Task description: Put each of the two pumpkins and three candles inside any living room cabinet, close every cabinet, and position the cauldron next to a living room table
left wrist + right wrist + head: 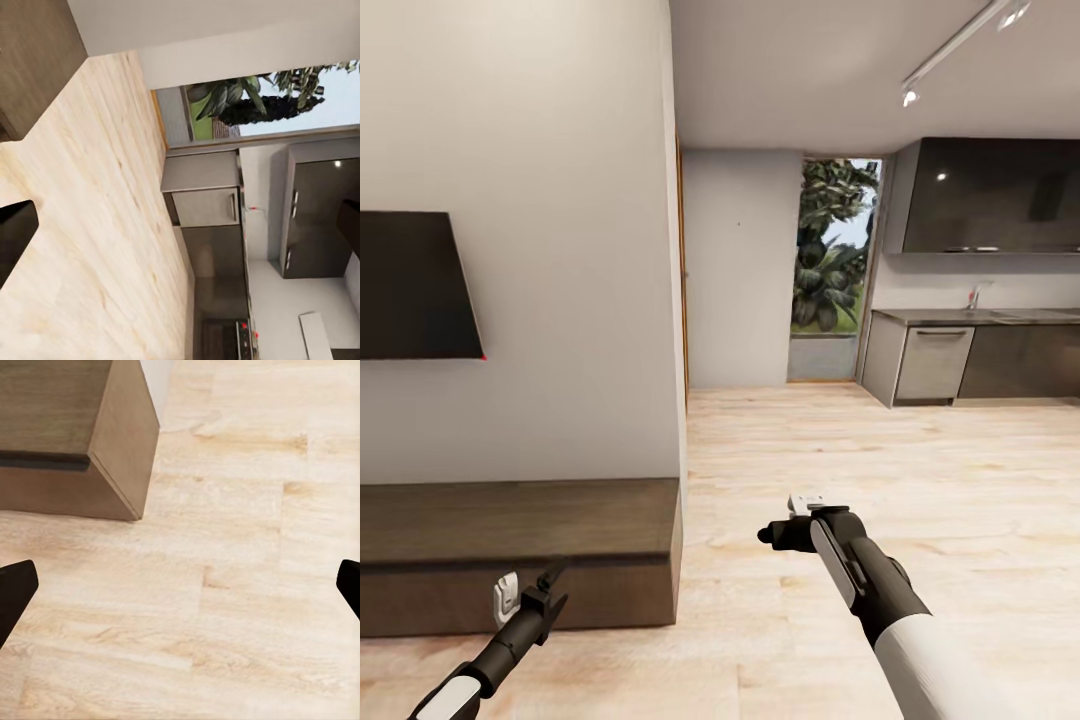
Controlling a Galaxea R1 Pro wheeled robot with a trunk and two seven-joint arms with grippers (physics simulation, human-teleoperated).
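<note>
Ahead of you a white wall (520,250) carries a dark screen (410,285), with pale wood floor (860,470) running back to a kitchen (980,300) and a window (838,250). The cabinet (510,550) stands low against that wall, its front closed, empty on top. Your right gripper (180,585) hangs over bare floor beside the cabinet's end, fingers spread wide and empty. Your left gripper (545,585) sits before the cabinet front; it is open and empty.
</note>
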